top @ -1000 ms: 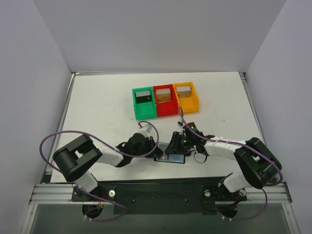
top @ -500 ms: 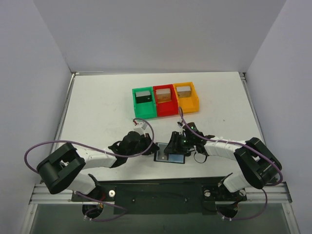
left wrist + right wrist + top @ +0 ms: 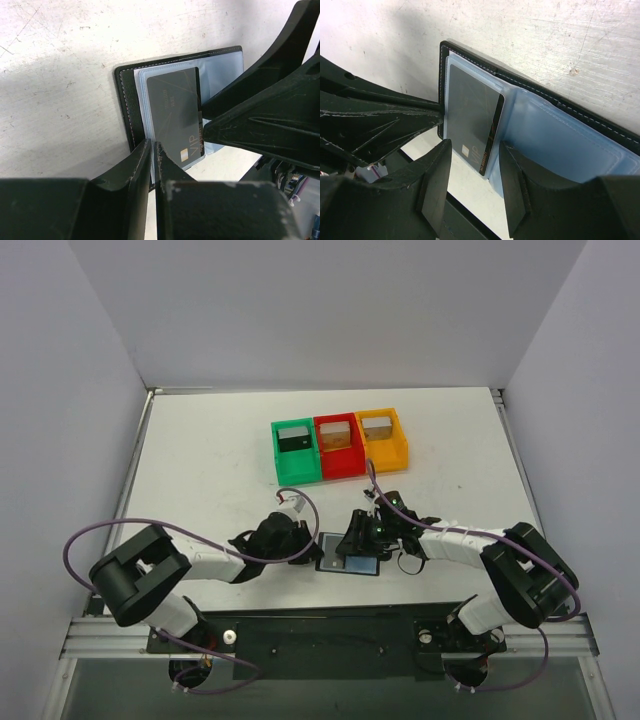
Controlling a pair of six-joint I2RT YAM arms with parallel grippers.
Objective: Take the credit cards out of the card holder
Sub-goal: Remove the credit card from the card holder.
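Observation:
The black card holder [image 3: 340, 564] lies open near the table's front edge, with pale blue plastic sleeves inside. A grey VIP card [image 3: 175, 112] sticks part way out of a sleeve, and it also shows in the right wrist view [image 3: 470, 117]. My left gripper [image 3: 152, 145] is closed to a sliver on the card holder's [image 3: 125, 100] left edge, with sleeve edge between the fingers. My right gripper [image 3: 475, 175] is open, its fingers [image 3: 520, 185] either side of the card's near end, above the holder [image 3: 600, 125]. In the top view the left gripper [image 3: 312, 550] and right gripper [image 3: 358, 540] meet over the holder.
A green bin [image 3: 297, 470], a red bin [image 3: 342, 466] and an orange bin [image 3: 388, 455] stand in a row behind the arms, each with something inside. White walls enclose the table on three sides. The front rail runs just below the card holder.
The left arm's elbow swung out to the left and came part way back. Its gripper stayed at the card holder's left edge. The right arm has hardly moved.

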